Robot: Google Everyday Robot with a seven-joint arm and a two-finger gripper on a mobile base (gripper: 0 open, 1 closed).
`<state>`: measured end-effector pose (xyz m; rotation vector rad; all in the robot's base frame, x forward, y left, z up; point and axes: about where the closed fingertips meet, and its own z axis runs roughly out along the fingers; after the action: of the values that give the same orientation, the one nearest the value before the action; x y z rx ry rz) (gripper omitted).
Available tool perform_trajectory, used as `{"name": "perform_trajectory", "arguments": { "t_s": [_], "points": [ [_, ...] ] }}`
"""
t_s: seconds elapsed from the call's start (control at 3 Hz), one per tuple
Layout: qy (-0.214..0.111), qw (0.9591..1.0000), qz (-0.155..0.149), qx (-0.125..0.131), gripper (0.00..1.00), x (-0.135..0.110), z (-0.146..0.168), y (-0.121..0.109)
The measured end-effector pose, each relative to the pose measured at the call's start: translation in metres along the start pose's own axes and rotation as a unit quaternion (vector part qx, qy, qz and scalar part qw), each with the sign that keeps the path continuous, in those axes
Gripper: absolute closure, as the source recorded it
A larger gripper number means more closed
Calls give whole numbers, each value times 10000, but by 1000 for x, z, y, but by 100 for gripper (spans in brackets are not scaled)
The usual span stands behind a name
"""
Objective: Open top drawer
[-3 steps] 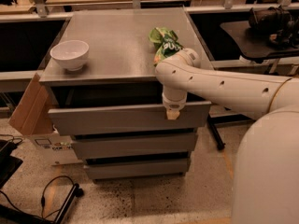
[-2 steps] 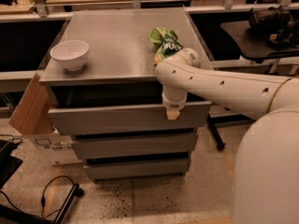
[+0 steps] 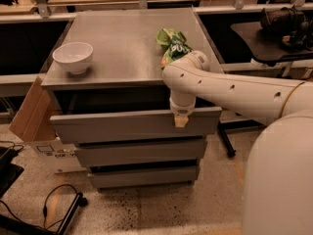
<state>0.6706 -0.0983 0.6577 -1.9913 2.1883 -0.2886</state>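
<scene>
Claw (image 3: 180, 121) on front lip of crosswise top drawer (image 3: 122, 126)

White bowl (image 3: 72, 57) on tabletop (image 3: 122, 40), left front corner, right way up. Green crinkly bag (image 3: 171, 44) on tabletop too, right side, near front edge, well apart from bowl. Gripper (image 3: 181, 119) down in front, just below tabletop edge, under bag. Brown cardboard (image 3: 30, 115) leaning at left side. Black cable (image 3: 51, 196) on speckled floor (image 3: 146, 207). Dark desk (image 3: 259, 37) far right.
</scene>
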Motion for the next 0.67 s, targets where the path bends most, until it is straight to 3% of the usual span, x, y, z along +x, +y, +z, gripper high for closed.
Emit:
{"name": "perform_trajectory", "arguments": {
  "t_s": [0.33, 0.67],
  "points": [
    [7, 10000, -3, -17, 5, 0, 2, 1],
    [11, 10000, -4, -25, 0, 1, 3, 2]
  ]
}}
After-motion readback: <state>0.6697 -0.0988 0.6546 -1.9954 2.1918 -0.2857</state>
